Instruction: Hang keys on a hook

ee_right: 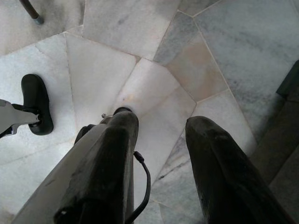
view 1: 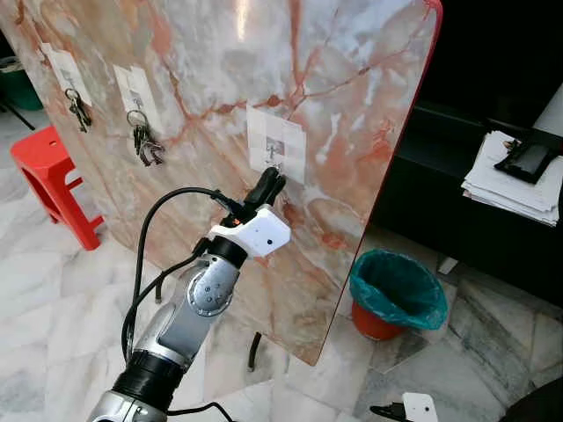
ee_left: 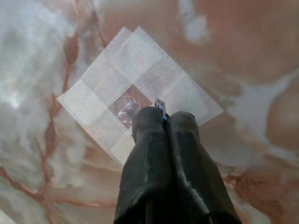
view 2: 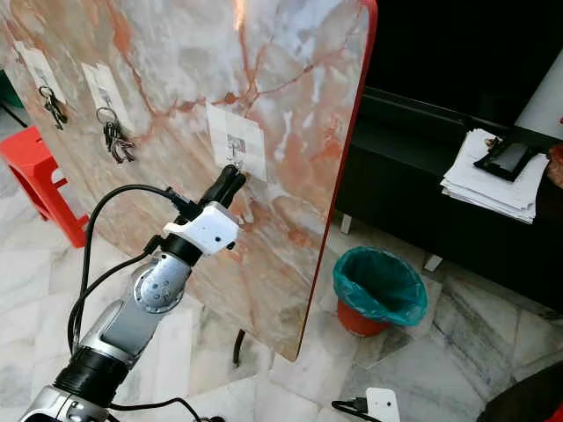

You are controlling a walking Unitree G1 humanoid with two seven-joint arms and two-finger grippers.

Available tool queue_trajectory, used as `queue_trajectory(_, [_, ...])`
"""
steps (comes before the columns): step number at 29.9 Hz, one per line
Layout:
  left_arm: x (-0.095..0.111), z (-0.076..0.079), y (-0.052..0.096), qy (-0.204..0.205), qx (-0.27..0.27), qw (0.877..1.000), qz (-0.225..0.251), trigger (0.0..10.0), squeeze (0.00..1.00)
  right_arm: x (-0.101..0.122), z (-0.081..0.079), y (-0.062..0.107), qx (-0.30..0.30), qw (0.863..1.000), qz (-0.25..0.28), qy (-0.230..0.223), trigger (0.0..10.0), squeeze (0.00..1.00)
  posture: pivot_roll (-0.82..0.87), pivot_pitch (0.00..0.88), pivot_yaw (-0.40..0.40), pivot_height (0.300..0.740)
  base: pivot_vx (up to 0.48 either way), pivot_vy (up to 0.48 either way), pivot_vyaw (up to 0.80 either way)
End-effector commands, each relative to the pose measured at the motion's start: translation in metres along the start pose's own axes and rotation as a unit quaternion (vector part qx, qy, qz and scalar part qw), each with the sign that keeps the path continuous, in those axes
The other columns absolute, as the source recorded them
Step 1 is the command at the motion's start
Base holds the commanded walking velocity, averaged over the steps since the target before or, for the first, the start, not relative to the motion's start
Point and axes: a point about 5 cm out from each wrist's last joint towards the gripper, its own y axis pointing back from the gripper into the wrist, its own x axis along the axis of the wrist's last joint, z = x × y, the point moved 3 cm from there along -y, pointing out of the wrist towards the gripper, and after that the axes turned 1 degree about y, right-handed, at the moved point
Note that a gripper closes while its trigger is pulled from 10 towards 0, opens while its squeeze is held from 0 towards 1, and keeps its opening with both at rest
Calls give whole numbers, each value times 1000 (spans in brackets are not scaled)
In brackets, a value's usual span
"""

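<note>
A marble-patterned board [view 1: 352, 97] leans upright in front of me. A square of white tape [view 1: 278, 142] on it frames a small clear hook [ee_left: 125, 108]. My left gripper [ee_left: 163, 113] is raised to the board with its tips just beside and below that hook. It is shut on a thin metal key ring [ee_left: 160, 103], whose edge pokes out between the fingertips; the rest of the keys is hidden. Two other taped hooks to the left carry key bunches [view 1: 77, 108] [view 1: 146, 146]. My right gripper [ee_right: 161, 128] hangs open over the floor.
A red stool [view 1: 51, 171] stands left of the board. A red bin with a teal liner [view 1: 396, 294] sits on the marble floor to the right. Behind it, a black bench [view 1: 466, 211] holds a stack of papers [view 1: 510, 180]. The board's thin leg [view 1: 253, 350] stands near my arm.
</note>
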Motion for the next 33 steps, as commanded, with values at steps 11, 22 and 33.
queue_trajectory(11, [-5, -14, -9, -5, 21, 1000, -6, 10000, 0, -4, -4, 0, 4, 1000, -8, 1, 10000, 0, 131, 100, -59, 740, 0, 0, 0])
queue_trajectory(22, [-10, -18, -9, 23, 41, 999, -17, 10000, 0, -6, -10, -1, 6, 1000, -10, 3, 10000, 0, 131, 101, -62, 740, 0, 0, 0])
queue_trajectory(33, [-16, -21, -8, 92, 62, 993, -34, 10000, 0, -5, -6, 0, 4, 1000, -10, 6, 10000, 0, 129, 103, -63, 740, 0, 0, 0])
